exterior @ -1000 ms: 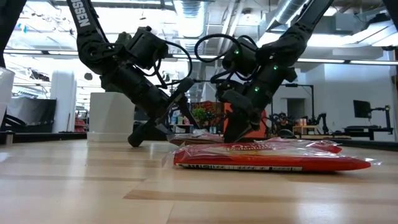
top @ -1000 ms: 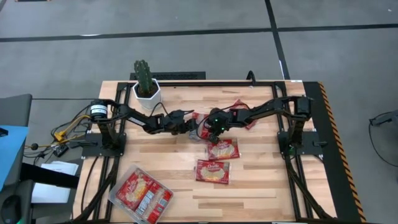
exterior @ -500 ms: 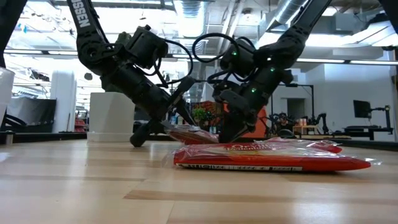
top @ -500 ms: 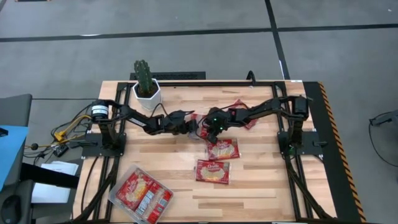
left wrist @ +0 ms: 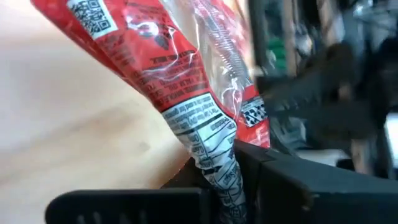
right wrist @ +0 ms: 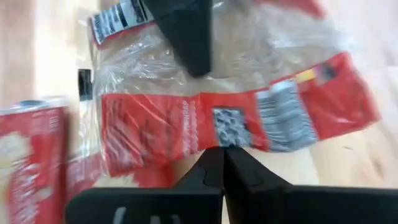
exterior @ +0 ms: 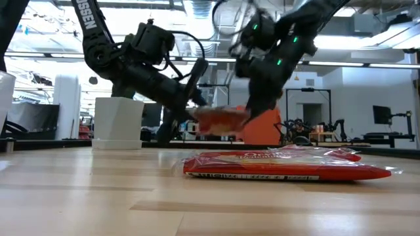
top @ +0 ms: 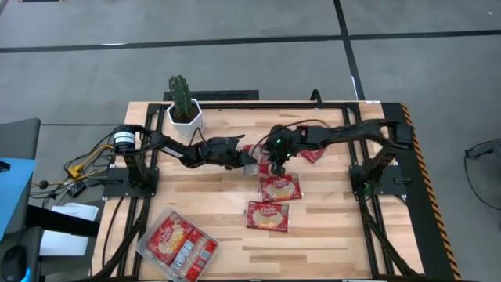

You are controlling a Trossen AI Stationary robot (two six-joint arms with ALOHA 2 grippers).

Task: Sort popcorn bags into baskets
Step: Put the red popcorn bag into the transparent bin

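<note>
My left gripper (top: 249,161) is shut on a red popcorn bag (exterior: 220,120), which hangs above the table's middle. My right gripper (top: 279,165) is shut right beside that bag's other end, its fingers pointing down. Two more bags lie flat on the table, one (top: 280,188) just nearer than the grippers and one (top: 268,215) nearer still. Another bag (top: 310,153) lies partly under my right arm. The clear basket (top: 149,249) stands at the near left corner with red bags (top: 174,237) lying in it. My left gripper pinches the bag's crimped end (left wrist: 219,169) between its two fingers, coming in low from the table's left. The bag is lifted clear of the table and stretches away from the fingers, roughly level. My right gripper's shut fingertips (right wrist: 222,155) stand over the bag's red back; whether they touch it I cannot tell.
A white pot with a cactus (top: 185,114) stands at the far left, behind my left arm. The near bag (exterior: 282,165) fills the low view's foreground. Bare wood lies along the near edge to the right of the basket.
My left gripper has shut on the bag's end and raised it, so the bag, which lay on the table, now hangs clear. My right gripper has stayed shut, gone up and shifted a little toward the table's right edge.
</note>
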